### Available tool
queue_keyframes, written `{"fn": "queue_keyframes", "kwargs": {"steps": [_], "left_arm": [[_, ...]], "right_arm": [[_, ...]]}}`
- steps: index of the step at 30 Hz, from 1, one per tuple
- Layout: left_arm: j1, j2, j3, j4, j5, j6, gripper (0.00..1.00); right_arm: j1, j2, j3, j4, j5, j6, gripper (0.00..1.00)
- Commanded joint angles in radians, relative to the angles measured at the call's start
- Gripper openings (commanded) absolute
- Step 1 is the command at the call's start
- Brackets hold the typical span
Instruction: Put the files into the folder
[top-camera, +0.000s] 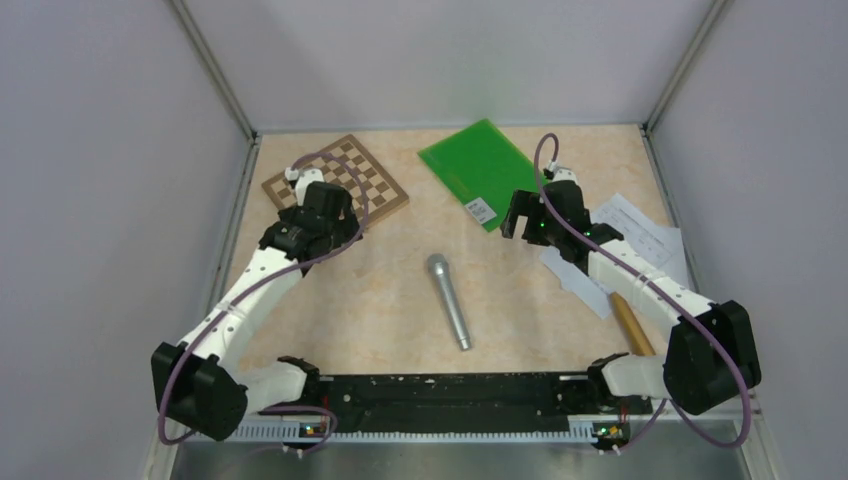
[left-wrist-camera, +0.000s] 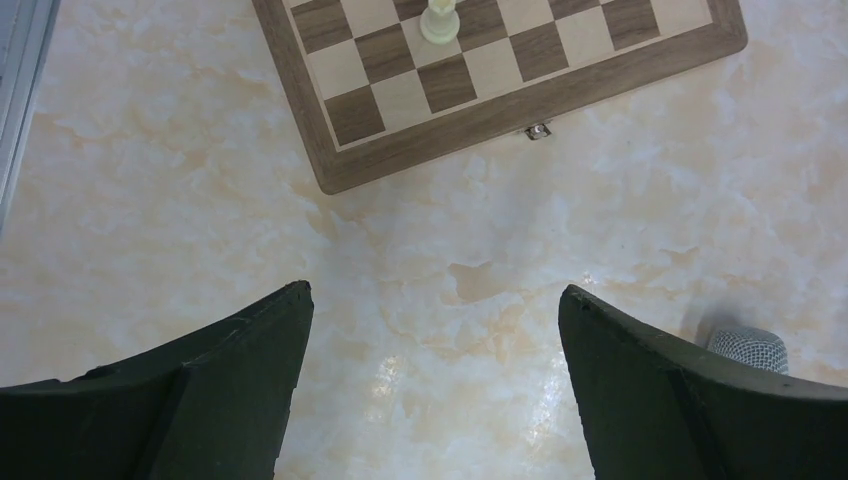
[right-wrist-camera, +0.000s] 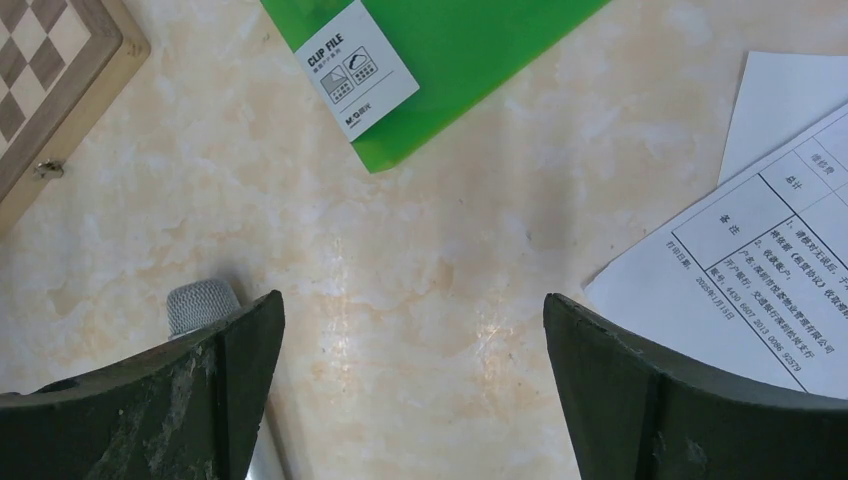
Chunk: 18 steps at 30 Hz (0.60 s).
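- Surface: a pale marbled table (top-camera: 380, 300) walled by plain grey panels on three sides.
- Top view, left arm (top-camera: 250, 290): it reaches forward from its base at the near left corner, with the wrist over the near edge of a brown checkered board (top-camera: 335, 188). The left gripper (top-camera: 322, 212) hangs above bare table and holds nothing.
- Top view, right arm (top-camera: 650, 290): it is folded at the elbow on the near right and reaches forward and inward. The right gripper (top-camera: 518, 215) sits just beside the near corner of the folder (top-camera: 478, 172).
- Top view, task items: the green folder lies flat and closed at the far centre. The files (top-camera: 640, 235) lie loose on the table to its right, partly under the right arm and apart from the folder.
- Top view, other items: a grey microphone (top-camera: 450, 300) lies in the middle of the table. A wooden stick (top-camera: 630, 322) lies near the right arm.
- Left wrist view: both fingers (left-wrist-camera: 200, 390) are spread wide with only bare table between them. The board's edge, its small metal latch (left-wrist-camera: 538, 130) and a pale chess piece (left-wrist-camera: 440, 20) lie ahead. The microphone's mesh head shows beside the right-hand finger.
- Right wrist view: the fingers (right-wrist-camera: 690, 400) are likewise spread wide, gripping nothing. The folder's corner, with its white label (right-wrist-camera: 355, 65), lies ahead on the left. The printed sheets lie ahead on the right, clear of the fingers.
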Motion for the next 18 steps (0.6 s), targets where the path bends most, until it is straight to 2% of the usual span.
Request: {"fn": "queue_keyframes", "kwargs": {"steps": [1, 4, 9, 13, 15, 18], "left_arm": [[0.001, 0.049, 0.066, -0.043, -0.055, -0.028, 0.97], [0.001, 0.085, 0.098, -0.077, -0.007, -0.034, 0.97], [-0.013, 0.167, 0.069, -0.001, 0.167, -0.102, 0.95], [-0.096, 0.191, 0.063, 0.062, 0.293, -0.073, 0.94], [-0.146, 0.193, 0.066, 0.066, 0.305, -0.045, 0.95], [-0.177, 0.174, 0.052, 0.089, 0.345, -0.064, 0.95]], "right_arm": [[-0.003, -0.035, -0.008, 0.024, -0.002, 0.011, 0.99], [-0.013, -0.043, -0.019, 0.061, -0.136, 0.03, 0.99], [-0.081, -0.067, -0.097, 0.232, -0.378, 0.167, 0.99], [-0.159, -0.051, -0.18, 0.428, -0.55, 0.323, 0.99], [-0.177, -0.018, -0.197, 0.486, -0.578, 0.389, 0.99], [-0.178, 0.041, -0.182, 0.483, -0.533, 0.427, 0.99]]}}
